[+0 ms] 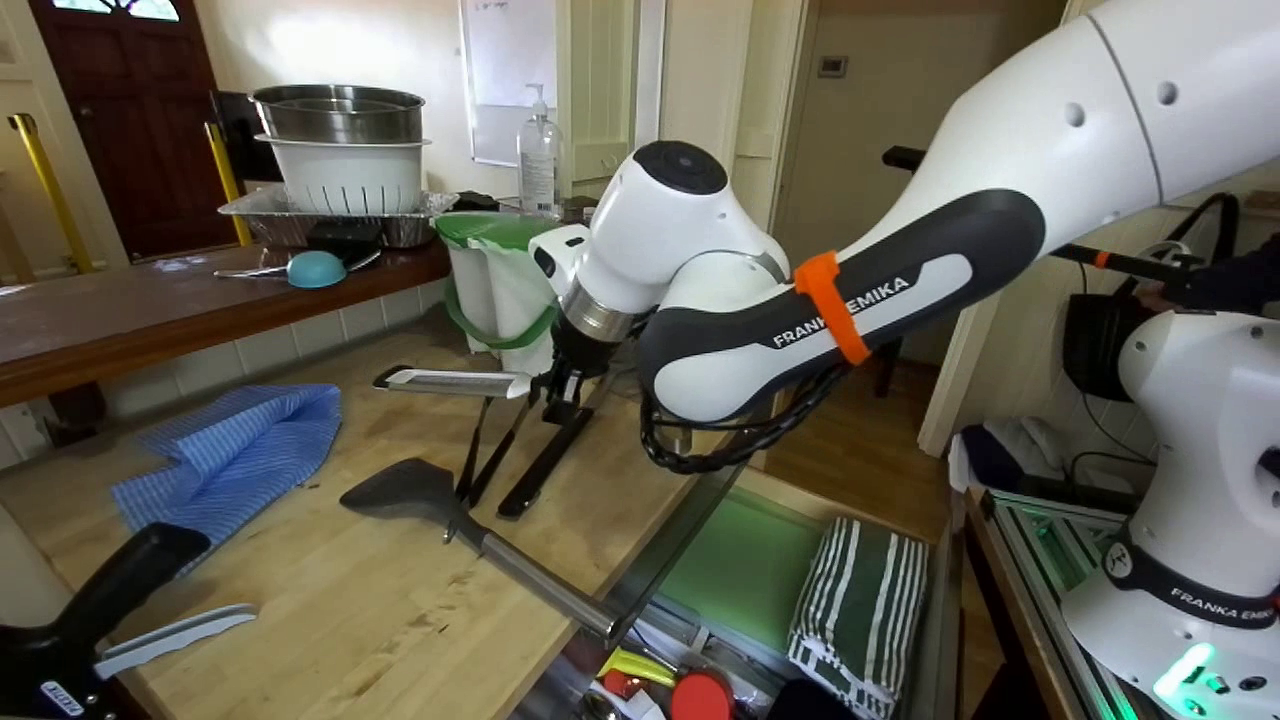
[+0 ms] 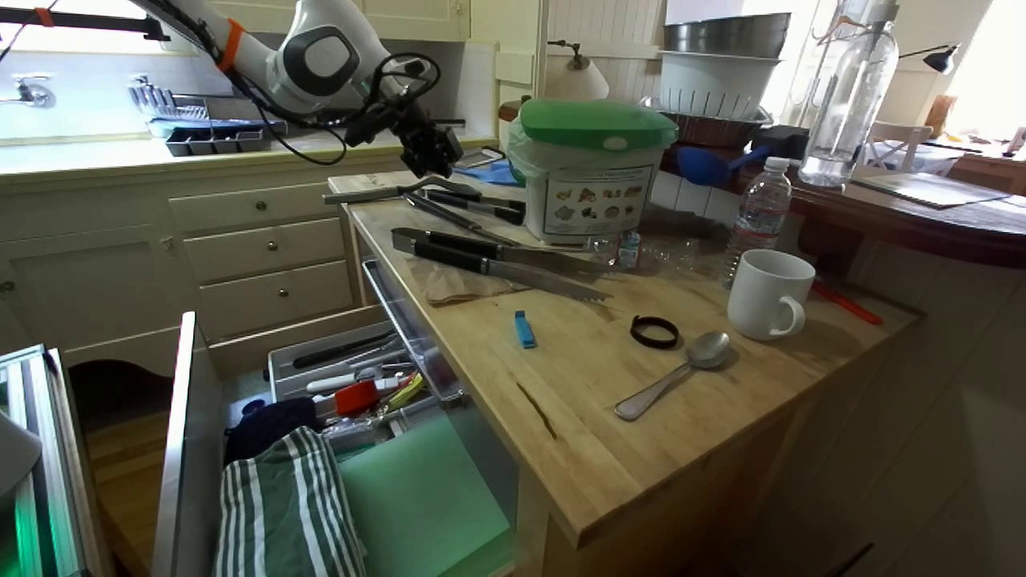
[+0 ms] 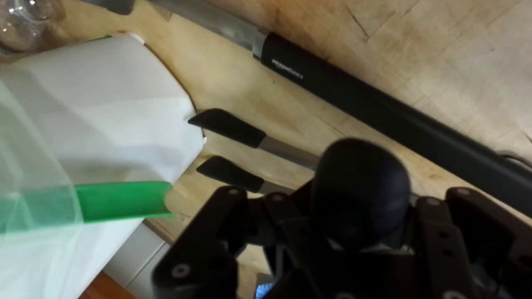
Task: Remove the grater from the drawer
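Note:
The grater (image 1: 455, 382) is long, narrow and pale grey. My gripper (image 1: 563, 398) is shut on its handle end and holds it roughly level above the wooden counter. In an exterior view the grater (image 2: 479, 157) shows partly behind the gripper (image 2: 437, 156). In the wrist view the dark rounded handle end of the grater (image 3: 359, 182) sits between the fingers of the gripper (image 3: 359, 220); the blade is hidden there. The drawer (image 1: 735, 565) is pulled open below the counter edge and also shows in an exterior view (image 2: 186, 433), with a green base, striped cloth and utensils inside.
On the counter lie a dark spatula (image 1: 415, 490), dark tongs (image 2: 457, 248), a blue cloth (image 1: 250, 440) and a spoon (image 2: 673, 377). A white bin with a green lid (image 2: 597, 172) stands close to the gripper. A mug (image 2: 769, 292) and bottle (image 2: 757, 212) stand farther along.

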